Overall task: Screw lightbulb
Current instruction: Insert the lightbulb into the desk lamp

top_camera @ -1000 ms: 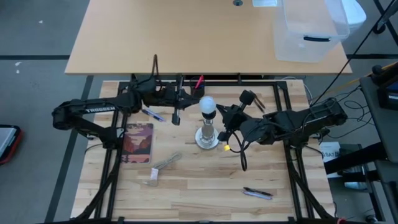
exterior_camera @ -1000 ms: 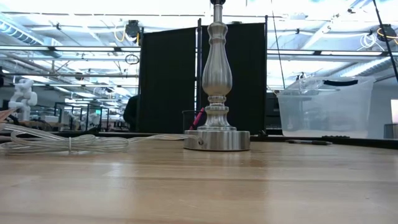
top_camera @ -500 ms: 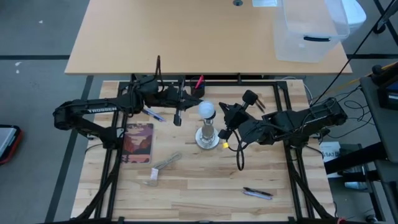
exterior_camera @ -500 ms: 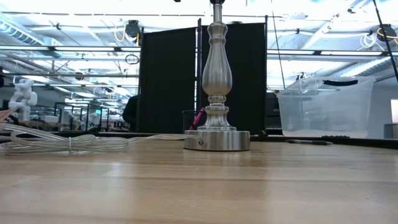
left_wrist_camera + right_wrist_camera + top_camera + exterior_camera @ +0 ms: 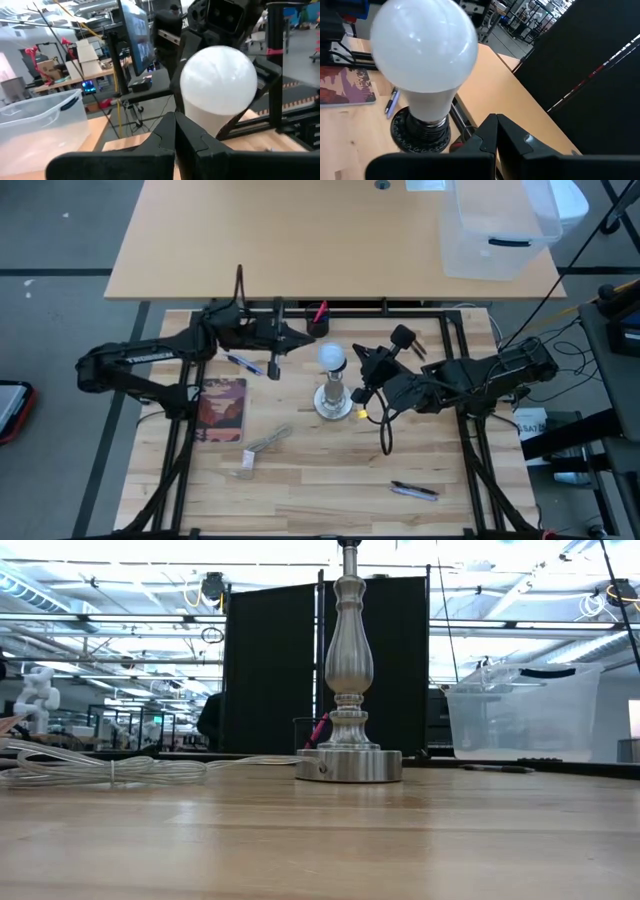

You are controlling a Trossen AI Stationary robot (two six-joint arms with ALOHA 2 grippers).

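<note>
while the lightbulb point(image 5: 332, 358) sits socketed, left pincer point(image 5: 307, 337) has backed away.

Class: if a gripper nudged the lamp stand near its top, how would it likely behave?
The lamp stand is tall and slender on a small round foot, so it may tip. Its metal look suggests weight, so it probably resists light pushes. The lightbulb on top looks fragile.

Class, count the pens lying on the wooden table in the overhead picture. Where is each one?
6. Two pens lie beside the left arm, above the notebook; two more lie near the table's front right, and two behind the right gripper. More may be hidden under the arms.
</note>
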